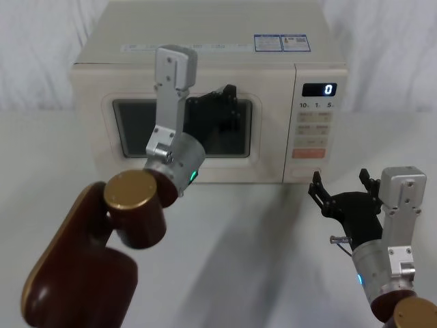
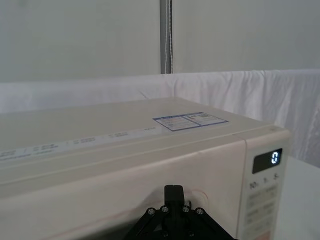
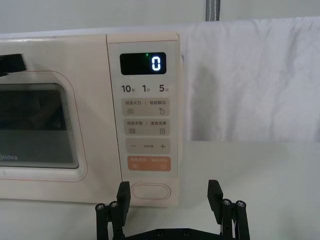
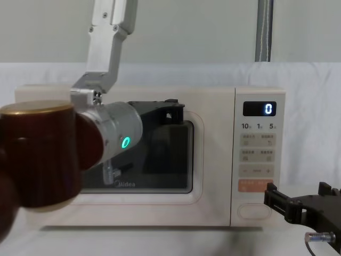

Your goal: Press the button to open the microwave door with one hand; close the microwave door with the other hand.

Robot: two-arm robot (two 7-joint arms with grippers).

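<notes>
Left claw [image 1: 222, 102] hiding part of microwave door [image 1: 130, 160] window, fingertips' contact with door unclear

The left gripper [image 1: 222, 102] is raised and reaching forward, its wrist lit by a green ring — whether its fingers are parted cannot be made out. The right gripper [image 1: 343, 188] hangs low on the right — fingers [image 3: 123, 196] spread wide apart, pointing forward, holding nothing

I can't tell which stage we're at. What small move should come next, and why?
Probably draw the left gripper back from the door. The microwave door looks shut, and the right gripper's open fingers hang just short of the oval key, nearly level with it. The left gripper is still by the door window.
</notes>
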